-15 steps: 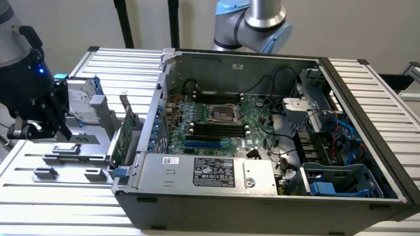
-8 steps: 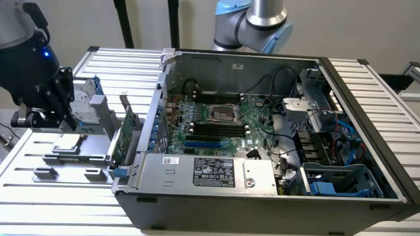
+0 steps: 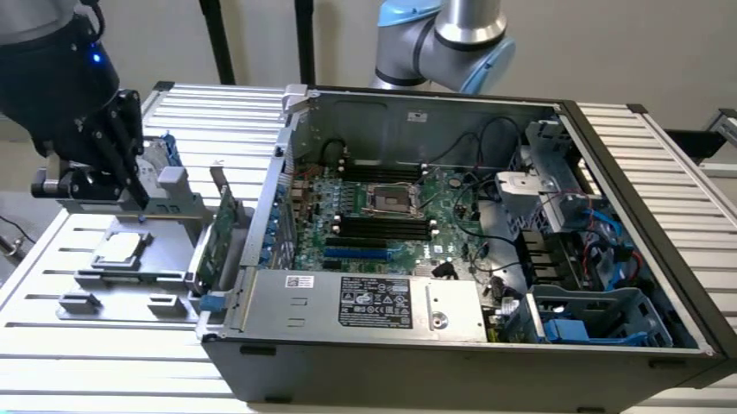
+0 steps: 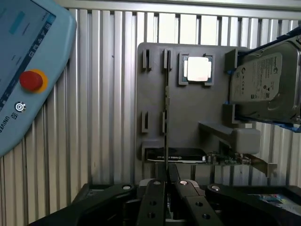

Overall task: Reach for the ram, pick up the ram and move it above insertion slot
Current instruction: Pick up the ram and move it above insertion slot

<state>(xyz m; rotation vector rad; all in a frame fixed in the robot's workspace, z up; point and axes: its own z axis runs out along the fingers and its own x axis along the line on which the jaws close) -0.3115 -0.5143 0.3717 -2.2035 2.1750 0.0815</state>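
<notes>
The ram (image 4: 167,108) stands on edge as a thin green strip in my gripper, above a grey fixture (image 4: 155,94). In the exterior view the ram (image 3: 133,276) is above the fixture, on that view's left. My black gripper (image 3: 138,205) hangs above the fixture, holding the ram, beside the upright hard drive. In the wrist view the gripper (image 4: 168,181) lines up with the ram's near end, its fingers (image 4: 157,197) closed on the thin ram. The insertion slots (image 3: 381,228) are black rows on the motherboard inside the open case.
The fixture also carries a silver processor (image 4: 198,69), a hard drive in a blue frame (image 4: 263,84) and a green expansion card (image 3: 219,233). A teach pendant with a red button (image 4: 31,80) lies beside it. The open computer case (image 3: 461,345) has raised walls and cables.
</notes>
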